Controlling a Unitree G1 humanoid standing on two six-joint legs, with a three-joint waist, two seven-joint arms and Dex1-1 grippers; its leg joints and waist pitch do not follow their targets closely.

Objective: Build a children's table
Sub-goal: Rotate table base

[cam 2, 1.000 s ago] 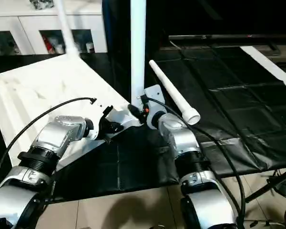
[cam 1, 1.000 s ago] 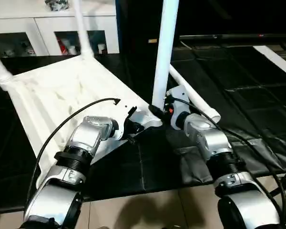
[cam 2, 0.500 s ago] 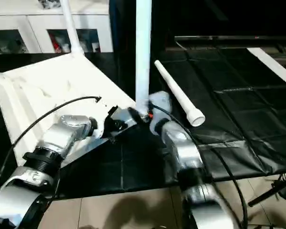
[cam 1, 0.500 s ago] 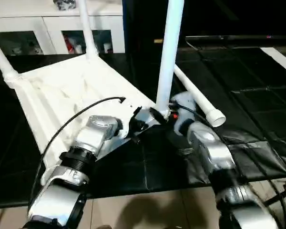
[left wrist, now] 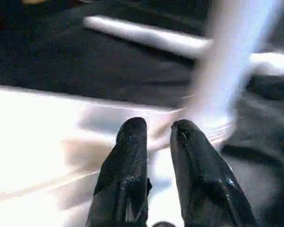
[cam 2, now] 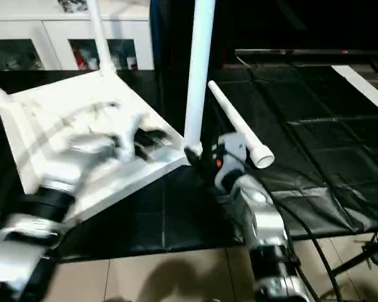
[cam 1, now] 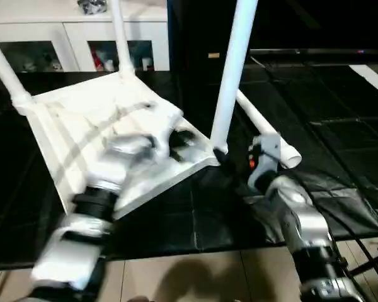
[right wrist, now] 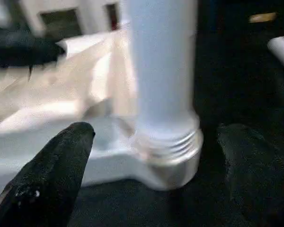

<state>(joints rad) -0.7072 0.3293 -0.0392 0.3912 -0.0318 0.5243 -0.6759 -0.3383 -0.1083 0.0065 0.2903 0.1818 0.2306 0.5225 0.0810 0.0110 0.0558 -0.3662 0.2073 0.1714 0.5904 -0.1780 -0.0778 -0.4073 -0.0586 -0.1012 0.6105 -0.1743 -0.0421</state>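
Since my right gripper (right wrist: 146, 156) is spread wide with its two fingers on either side of the near-corner leg (cam 1: 233, 75) and not touching it, nothing but the socket is keeping that leg upright on the upside-down tabletop (cam 1: 94, 126), which lies on the black mat (cam 1: 340, 126). That's my main worry: in the right wrist view a few thread rings are visible above the socket rim, so I reckon the leg isn't fully screwed in, and a bump from either arm could tip it or pop it loose. My left gripper (left wrist: 156, 142) sits over the tabletop near that same corner with its fingers only slightly parted and nothing between them, as far as I can see. It's so blurred in the head views that I honestly can't say whether it presses on the plastic. If it isn't, the top could skid when I twist. Two more legs (cam 1: 121, 38) stand at the far corners, and the fourth leg (cam 1: 264, 129) lies loose on the mat just behind the near one. All three standing legs are cut off at the picture's edge.
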